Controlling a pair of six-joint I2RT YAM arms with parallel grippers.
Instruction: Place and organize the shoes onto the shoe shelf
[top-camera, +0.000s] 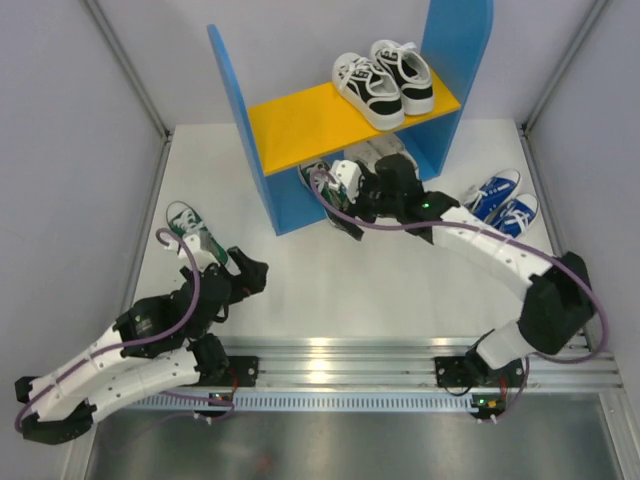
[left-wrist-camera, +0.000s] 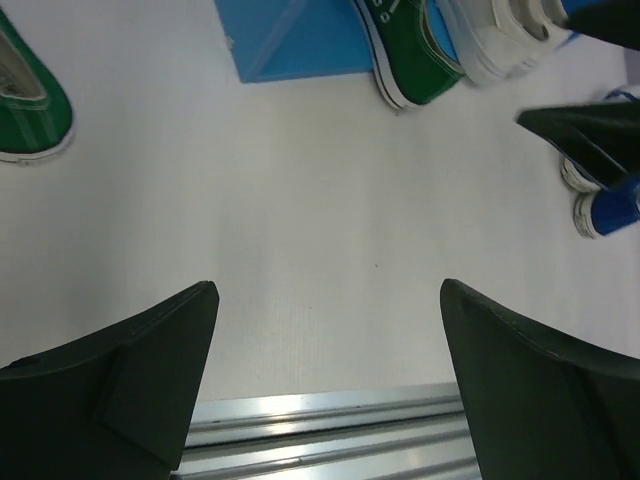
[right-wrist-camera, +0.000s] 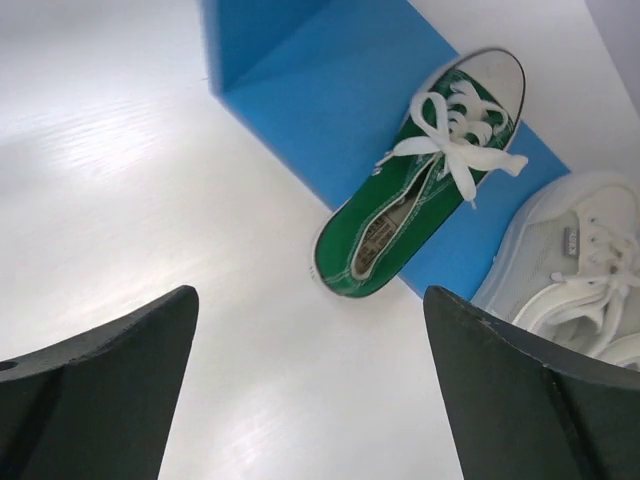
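Observation:
The shoe shelf (top-camera: 300, 122) has blue side panels and an orange board. One green shoe (top-camera: 317, 177) lies on the floor under the board, toe inward, with the white pair (top-camera: 388, 153) to its right. In the right wrist view the green shoe (right-wrist-camera: 425, 180) and a white shoe (right-wrist-camera: 580, 270) lie just ahead. My right gripper (top-camera: 345, 212) (right-wrist-camera: 310, 295) is open and empty just in front of that green shoe's heel. The other green shoe (top-camera: 192, 232) (left-wrist-camera: 25, 105) lies at the left. My left gripper (top-camera: 243, 285) (left-wrist-camera: 328, 290) is open and empty beside it. The blue pair (top-camera: 503, 200) sits right of the shelf.
A black-and-white pair (top-camera: 385, 80) stands on the right half of the orange board. A metal rail (top-camera: 330, 365) runs along the near edge. Grey walls close in the table on the left, right and back.

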